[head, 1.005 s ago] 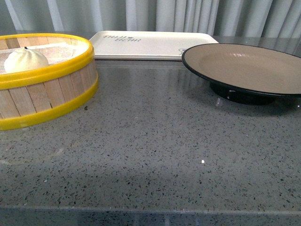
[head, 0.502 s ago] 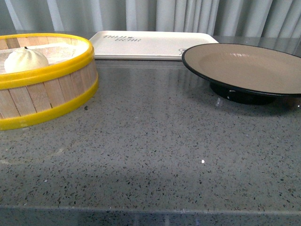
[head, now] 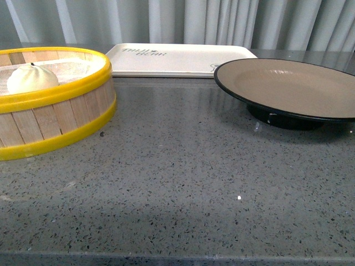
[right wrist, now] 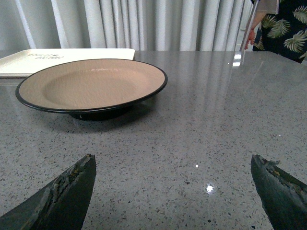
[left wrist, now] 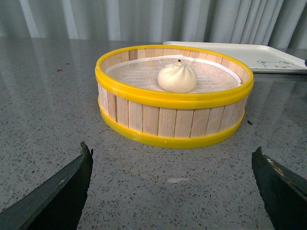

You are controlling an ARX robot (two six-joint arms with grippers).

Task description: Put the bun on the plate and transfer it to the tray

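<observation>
The white pleated bun (head: 32, 78) sits inside a yellow-rimmed wooden steamer basket (head: 61, 119) at the left; it also shows in the left wrist view (left wrist: 177, 78). The tan plate (head: 294, 88) with black rim stands at the right, empty, and shows in the right wrist view (right wrist: 91, 84). The cream tray (head: 177, 60) lies at the back, empty. My left gripper (left wrist: 171, 184) is open, low over the table, a short way before the basket. My right gripper (right wrist: 172, 187) is open, before the plate. Neither arm shows in the front view.
The grey speckled table (head: 183, 177) stretches across the front. Pale curtains (head: 183, 22) hang behind. A person in a leaf-print shirt (right wrist: 283, 24) stands beyond the table's far corner in the right wrist view.
The front view has shifted slightly: basket, tray and plate sit a little lower in the frame than before. No object has moved on the table.
</observation>
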